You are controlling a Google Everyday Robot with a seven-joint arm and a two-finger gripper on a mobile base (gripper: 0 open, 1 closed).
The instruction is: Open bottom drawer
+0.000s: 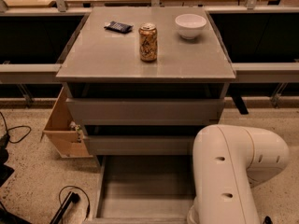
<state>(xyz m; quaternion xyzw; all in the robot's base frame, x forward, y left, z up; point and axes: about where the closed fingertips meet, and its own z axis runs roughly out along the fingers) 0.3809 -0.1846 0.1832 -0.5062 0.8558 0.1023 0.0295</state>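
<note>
The grey cabinet (145,59) stands in the middle of the view with three handleless drawers. The bottom drawer (145,190) is pulled far out toward me, and its shallow grey tray interior shows with nothing in it. The two taller-fronted drawers (145,111) above it are pushed in. My white arm (233,171) fills the lower right, in front of the drawer's right side. The gripper is out of view below the frame.
On the cabinet top stand a drink can (148,42), a white bowl (190,25) and a dark flat packet (117,27). A light wooden box (63,127) leans at the cabinet's left side. Black cables (70,204) lie on the speckled floor at lower left.
</note>
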